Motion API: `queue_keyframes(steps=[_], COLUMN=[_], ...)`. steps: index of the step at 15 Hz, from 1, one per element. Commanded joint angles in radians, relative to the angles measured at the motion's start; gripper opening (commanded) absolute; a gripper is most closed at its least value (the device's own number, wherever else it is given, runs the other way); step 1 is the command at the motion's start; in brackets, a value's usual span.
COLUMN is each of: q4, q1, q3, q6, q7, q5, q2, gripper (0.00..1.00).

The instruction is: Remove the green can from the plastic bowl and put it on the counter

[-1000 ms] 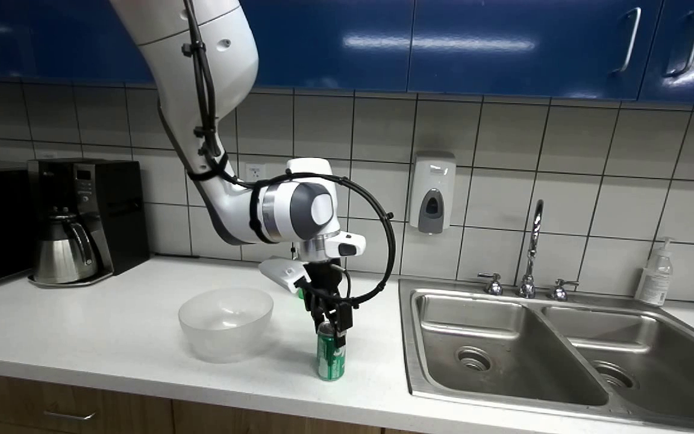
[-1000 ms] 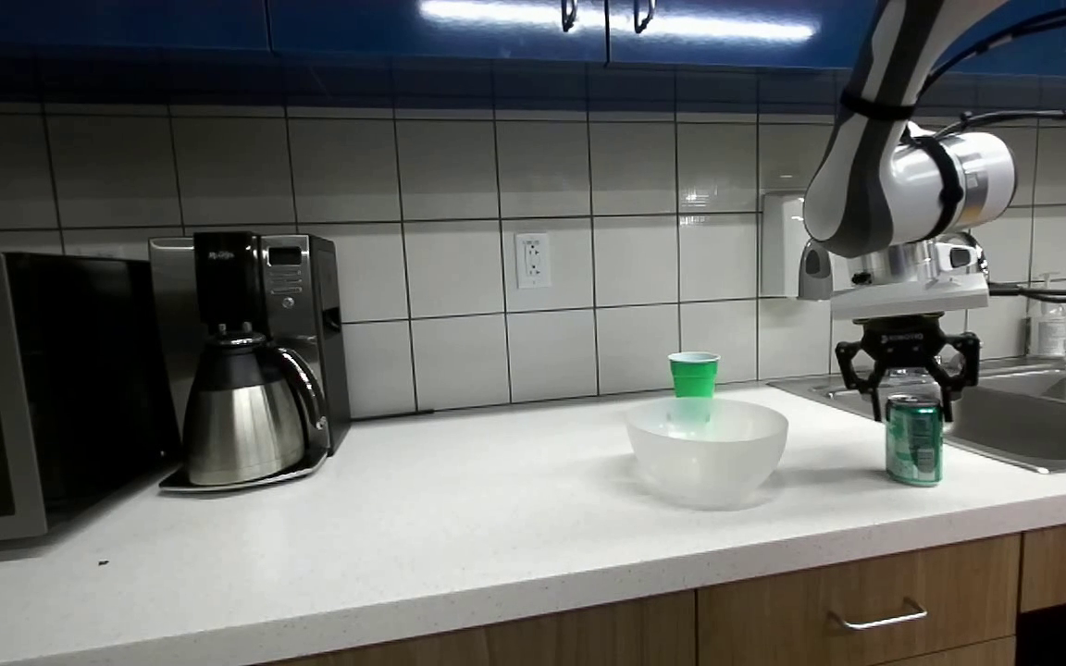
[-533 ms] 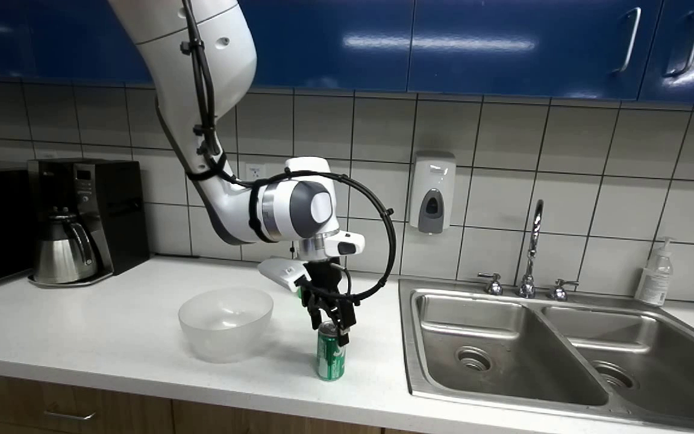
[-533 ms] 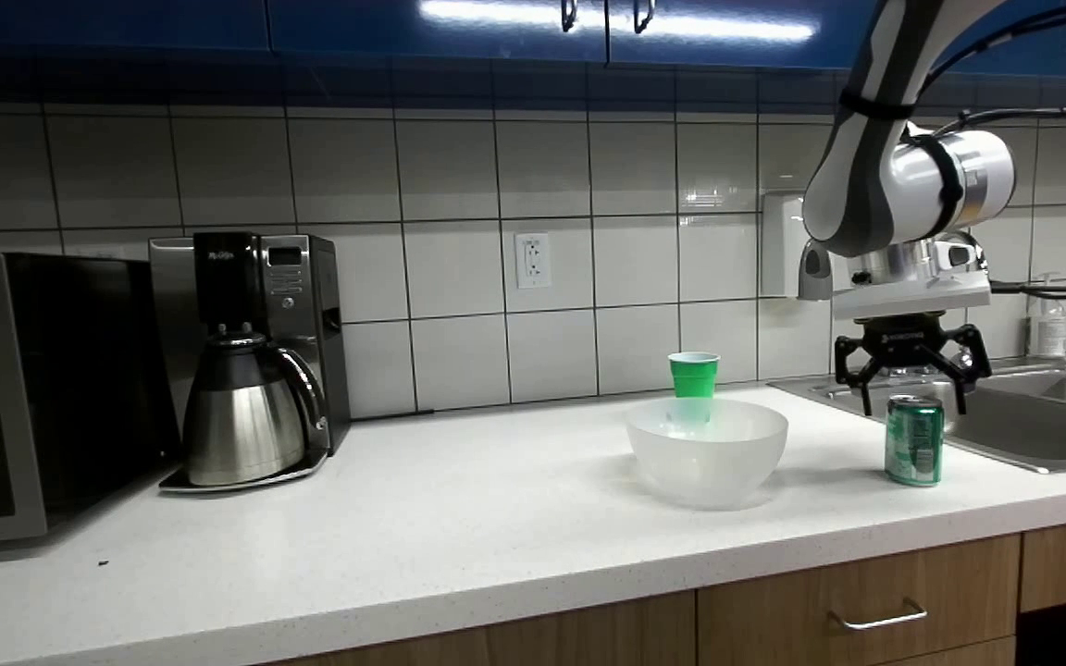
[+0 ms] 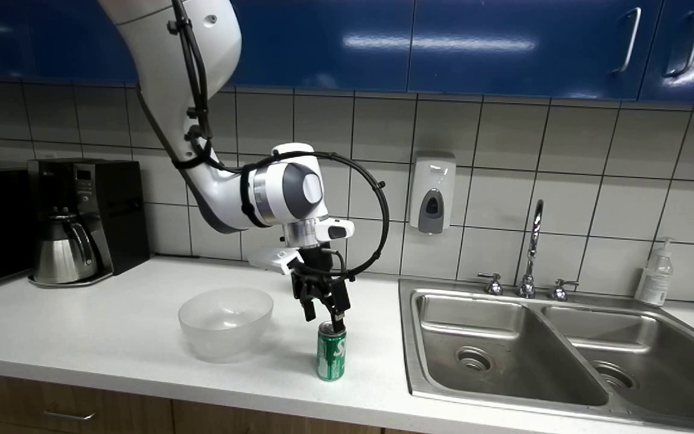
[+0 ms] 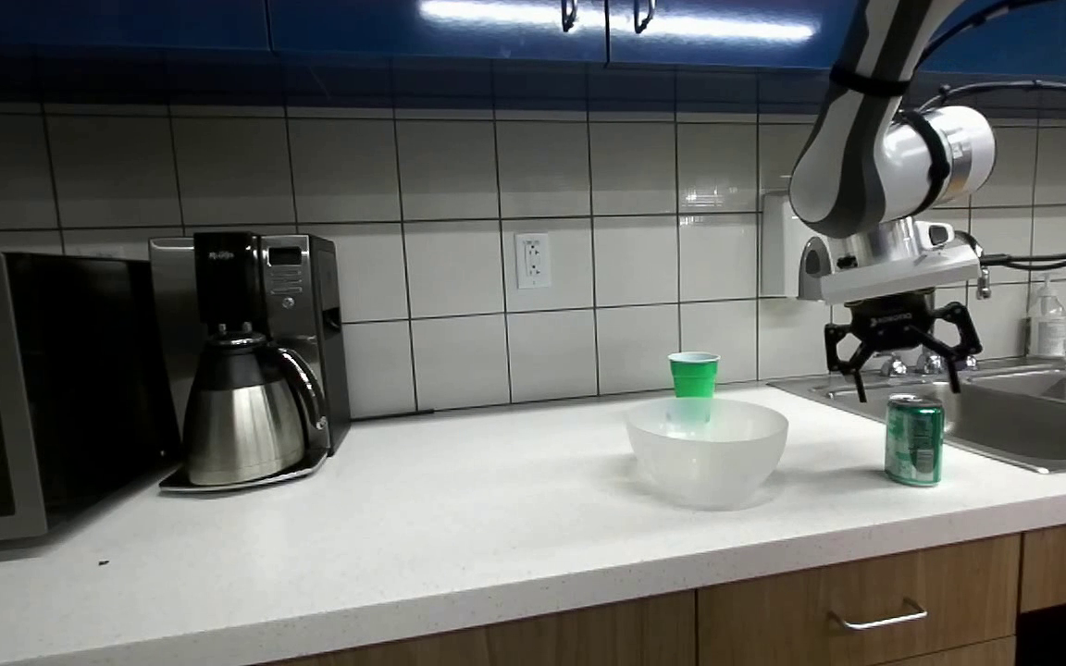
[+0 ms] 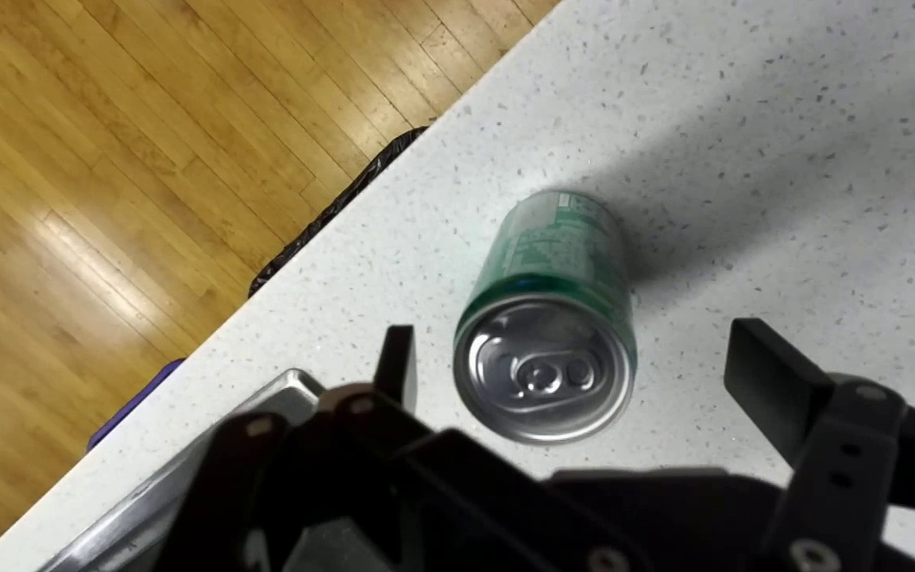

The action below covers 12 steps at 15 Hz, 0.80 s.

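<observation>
Small slim green drink can with silvery top point(image 6: 913, 444) upright on long flat white desk point(image 6: 459, 536), outside wide translucent whitish plastic bowl point(image 5: 223, 346), between it and steel double sink point(image 5: 412, 337). Black two-fingered gripper point(image 6: 909, 394) spread just above can, pinching nothing; wrist view shows gap on either side of silvery top. Judgement: placing looks done, step in hand likely retreat. Next move calls for straight rise, gripper wide, neither side clipping rim and tipping can.

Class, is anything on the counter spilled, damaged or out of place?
Only a dark speck near the microwave stands out against the white counter, too small to identify. The green can and plastic bowl stand upright.
</observation>
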Motion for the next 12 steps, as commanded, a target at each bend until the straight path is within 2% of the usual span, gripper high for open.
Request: queue_keyframes(steps=[1,4,11,12], q4=[-0.029,-0.076,-0.179,-0.133], q1=[0.010,0.012,0.000,-0.015], q3=[0.012,0.040,0.114,0.117], q6=[-0.060,-0.086,-0.163,-0.123], q7=[0.034,0.048,0.123,0.082], q5=[-0.036,-0.011,-0.038,-0.014], q2=[-0.083,-0.147,-0.254,-0.195], gripper=[1.00,1.00,1.00,1.00])
